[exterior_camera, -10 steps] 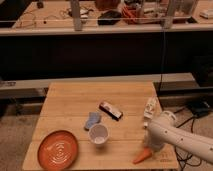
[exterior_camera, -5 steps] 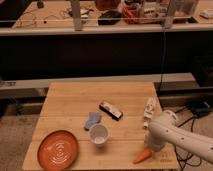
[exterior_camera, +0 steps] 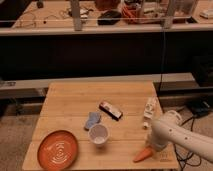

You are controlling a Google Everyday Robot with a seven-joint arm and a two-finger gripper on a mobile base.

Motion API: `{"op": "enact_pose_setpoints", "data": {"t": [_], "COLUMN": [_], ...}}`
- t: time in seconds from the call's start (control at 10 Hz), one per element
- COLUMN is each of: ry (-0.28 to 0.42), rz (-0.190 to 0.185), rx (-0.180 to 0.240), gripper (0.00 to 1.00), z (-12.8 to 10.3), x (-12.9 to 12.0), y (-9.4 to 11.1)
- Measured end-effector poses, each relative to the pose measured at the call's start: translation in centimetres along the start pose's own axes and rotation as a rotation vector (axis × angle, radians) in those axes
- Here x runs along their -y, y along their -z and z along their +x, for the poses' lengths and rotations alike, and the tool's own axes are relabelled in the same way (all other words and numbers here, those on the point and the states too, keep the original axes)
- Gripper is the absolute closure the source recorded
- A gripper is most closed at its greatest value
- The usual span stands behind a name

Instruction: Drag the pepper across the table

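Observation:
The pepper [exterior_camera: 141, 155] is an orange, tapered thing lying on the wooden table [exterior_camera: 75, 97] near its front right corner, pointing toward the front edge. My gripper [exterior_camera: 151, 145] is at the end of the white arm [exterior_camera: 177, 137] that comes in from the right. It is down at the pepper's upper end, and the arm hides where the two meet.
A white cup [exterior_camera: 98, 135] stands at the front middle, with an orange plate [exterior_camera: 57, 150] at the front left. A blue cloth [exterior_camera: 92, 119] and a black bar [exterior_camera: 110, 110] lie mid-table. A white bottle [exterior_camera: 149, 108] lies near the right edge.

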Motion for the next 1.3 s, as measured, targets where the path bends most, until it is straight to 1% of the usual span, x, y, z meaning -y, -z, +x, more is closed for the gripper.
{"op": "enact_pose_setpoints", "data": {"t": [0.1,0.2,0.5,0.9,1.2,1.3], "ry": [-0.001,0.002,0.0,-0.015,-0.017,-0.022], "rz": [-0.004,-0.006,-0.006,-0.004,-0.004,-0.003], "rx": [0.001,0.001,0.0,0.004,0.004,0.006], "gripper": [0.73,0.76,0.91,0.92,0.92,0.97], "z": [0.1,0.1,0.2,0.7,0.7,0.8], "x": [0.2,0.4,0.3,1.1,1.0,1.2], "y": [-0.2,-0.2,0.0,-0.1,0.0,0.0]}}
